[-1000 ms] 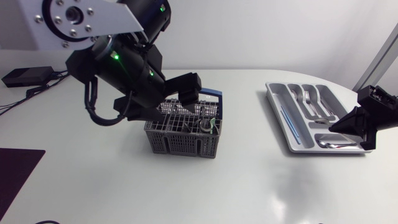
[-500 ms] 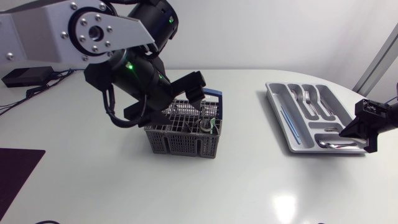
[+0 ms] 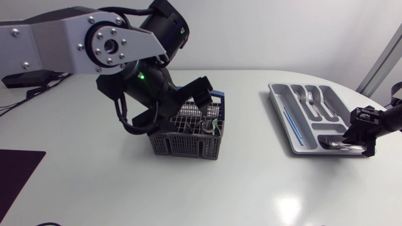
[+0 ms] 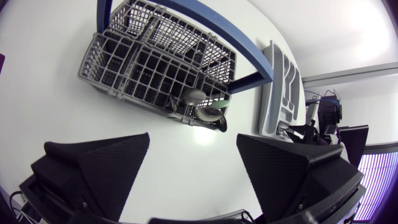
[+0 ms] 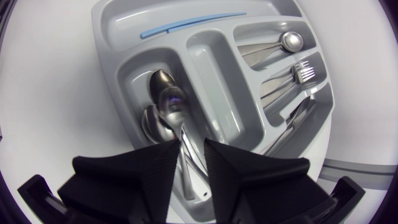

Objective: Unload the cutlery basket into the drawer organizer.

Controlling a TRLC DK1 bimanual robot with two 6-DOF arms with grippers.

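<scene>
Risk, as judged: if the right gripper point(image 5: 193, 144) lets go of the spoon point(image 5: 169, 102) while it hangs tilted, the bowl could land across the divider beside it or strike the second spoon point(image 5: 151, 124) lying beneath it in the drawer organizer point(image 5: 106, 37); the left gripper point(image 4: 193, 138), if lowered carelessly, could snag the blue handle point(image 4: 205, 25) and tip the cutlery basket point(image 4: 155, 68). Right gripper: fingers drawn nearly together and clamped on the spoon's handle; bowl pointing ahead over the organizer's short compartment. Left gripper: fingers spread wide, holding and touching nothing; basket ahead of it, with a few pieces standing in the corner nearest the fingers.
</scene>
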